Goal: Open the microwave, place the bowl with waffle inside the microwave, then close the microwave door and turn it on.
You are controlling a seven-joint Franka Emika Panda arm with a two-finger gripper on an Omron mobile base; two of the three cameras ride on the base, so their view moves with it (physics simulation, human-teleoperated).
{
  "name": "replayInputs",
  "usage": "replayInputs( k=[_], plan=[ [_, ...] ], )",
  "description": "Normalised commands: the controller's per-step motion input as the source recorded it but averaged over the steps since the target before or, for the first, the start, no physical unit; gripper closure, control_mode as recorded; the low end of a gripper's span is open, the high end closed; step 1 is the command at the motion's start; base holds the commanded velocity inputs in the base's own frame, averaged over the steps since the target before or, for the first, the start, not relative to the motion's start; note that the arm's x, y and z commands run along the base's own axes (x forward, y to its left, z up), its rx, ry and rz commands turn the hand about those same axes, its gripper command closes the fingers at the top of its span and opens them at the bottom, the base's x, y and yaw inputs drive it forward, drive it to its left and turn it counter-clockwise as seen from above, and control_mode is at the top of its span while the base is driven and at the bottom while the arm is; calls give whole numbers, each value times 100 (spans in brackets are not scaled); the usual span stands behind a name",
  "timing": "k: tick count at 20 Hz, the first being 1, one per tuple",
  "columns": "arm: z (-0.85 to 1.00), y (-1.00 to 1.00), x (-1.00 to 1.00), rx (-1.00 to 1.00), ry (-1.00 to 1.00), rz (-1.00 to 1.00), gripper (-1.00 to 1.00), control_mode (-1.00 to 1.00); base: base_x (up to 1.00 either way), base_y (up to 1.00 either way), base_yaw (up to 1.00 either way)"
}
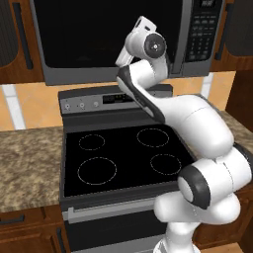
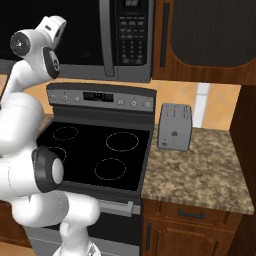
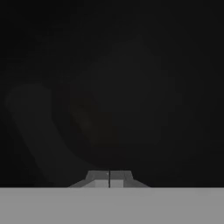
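Observation:
The microwave (image 1: 123, 71) hangs above the stove, with its grey steel frame and a dark keypad strip (image 1: 202, 29) on the right. Its door (image 1: 84, 34), a wide dark glass panel, looks flush with the frame. My hand is raised against the right part of the glass, to the left of the keypad (image 2: 131, 35). In the hand view the gripper (image 3: 109, 179) is shut, its two tips touching with nothing between them, and dark glass with faint reflections lies right ahead. The bowl and the waffle are out of view.
A black-topped stove (image 1: 123, 158) with a grey control panel (image 2: 100, 97) stands below the microwave. A small grey toaster (image 2: 175, 127) sits on the granite counter (image 2: 200, 170) to the right. More counter (image 1: 27, 163) lies on the left, and wooden cabinets (image 2: 205, 35) flank the microwave.

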Motion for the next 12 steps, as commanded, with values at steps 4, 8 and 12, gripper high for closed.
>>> replayInputs(
  k=[4,8,12],
  plan=[
    [0,-35,64,4,1,23,100,-100,0,0,0],
    [0,-25,33,4,0,19,100,-100,0,0,0],
    [37,-8,-53,1,-1,1,100,-100,0,0,0]
  ],
)
